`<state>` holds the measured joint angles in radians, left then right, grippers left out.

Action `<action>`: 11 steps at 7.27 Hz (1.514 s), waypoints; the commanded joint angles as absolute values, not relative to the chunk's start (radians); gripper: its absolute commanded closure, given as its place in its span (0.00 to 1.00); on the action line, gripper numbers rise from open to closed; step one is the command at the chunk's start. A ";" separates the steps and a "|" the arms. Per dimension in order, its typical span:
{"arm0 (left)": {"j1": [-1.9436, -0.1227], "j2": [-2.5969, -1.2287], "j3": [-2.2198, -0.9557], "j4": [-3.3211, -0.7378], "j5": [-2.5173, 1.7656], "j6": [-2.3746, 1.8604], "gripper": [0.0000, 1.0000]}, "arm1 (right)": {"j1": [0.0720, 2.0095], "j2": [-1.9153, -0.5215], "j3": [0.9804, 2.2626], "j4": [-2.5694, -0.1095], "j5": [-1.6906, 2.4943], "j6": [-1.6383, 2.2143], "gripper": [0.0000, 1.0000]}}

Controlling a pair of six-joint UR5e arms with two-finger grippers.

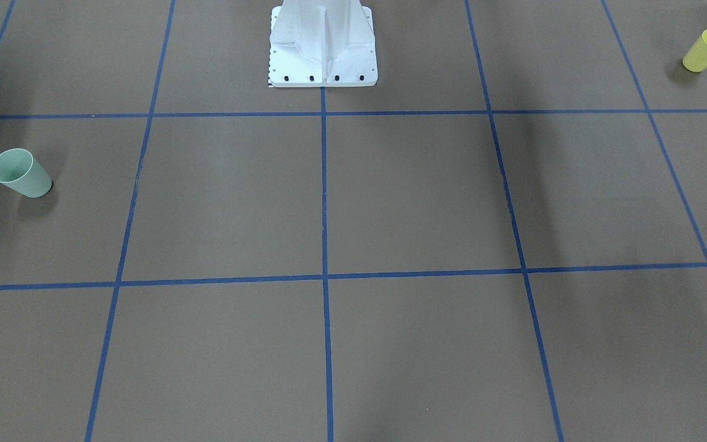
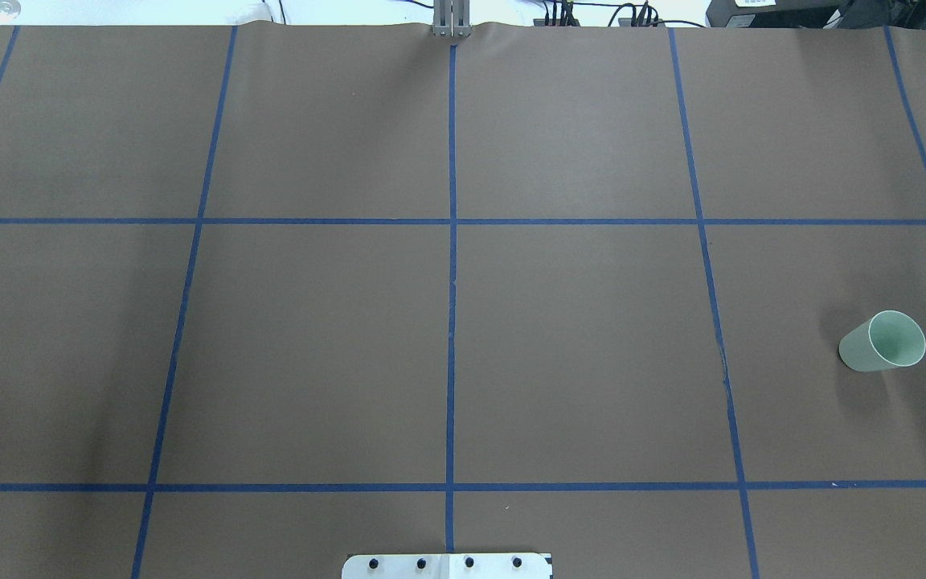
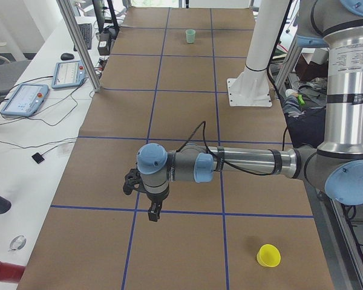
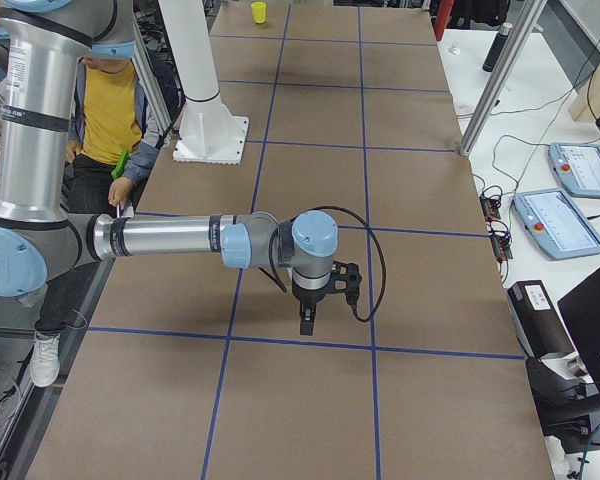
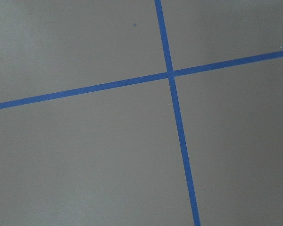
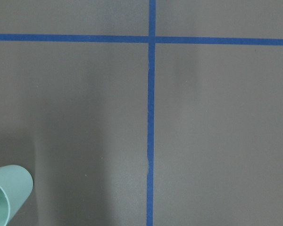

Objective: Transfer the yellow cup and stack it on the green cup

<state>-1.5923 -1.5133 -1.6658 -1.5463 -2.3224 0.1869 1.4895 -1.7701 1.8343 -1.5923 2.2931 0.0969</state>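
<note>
brown table [image 2: 310,346], blue tape grid [image 2: 452,322]

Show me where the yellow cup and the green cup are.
yellow cup [image 1: 701,55], front-facing view, on its outer side wall.
green cup [image 2: 858,352], overhead view, on its outer side wall.

Overhead and front-facing views oppose, both steep, sharing the green cup [image 2: 881,342], side views from opposite ends, wrist views close, downward.

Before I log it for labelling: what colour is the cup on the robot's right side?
The green cup is pale mint, clearest in overhead exterior.
</note>
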 commanded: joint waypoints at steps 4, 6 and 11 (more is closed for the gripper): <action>-1.586 -1.506 -1.674 -1.545 -2.316 0.186 0.00 | 1.489 -1.776 1.807 -1.548 2.295 0.095 0.00; -1.585 -1.519 -1.704 -1.548 -2.322 0.175 0.00 | 1.489 -1.776 1.773 -1.514 2.295 0.095 0.00; -1.583 -1.585 -1.703 -1.674 -2.326 0.179 0.00 | 1.489 -1.811 1.703 -1.394 2.304 0.089 0.00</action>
<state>-1.5831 -1.5845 -1.7007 -1.6624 -2.3248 0.1768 1.4895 -1.7967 1.7076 -1.4054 2.3024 0.0902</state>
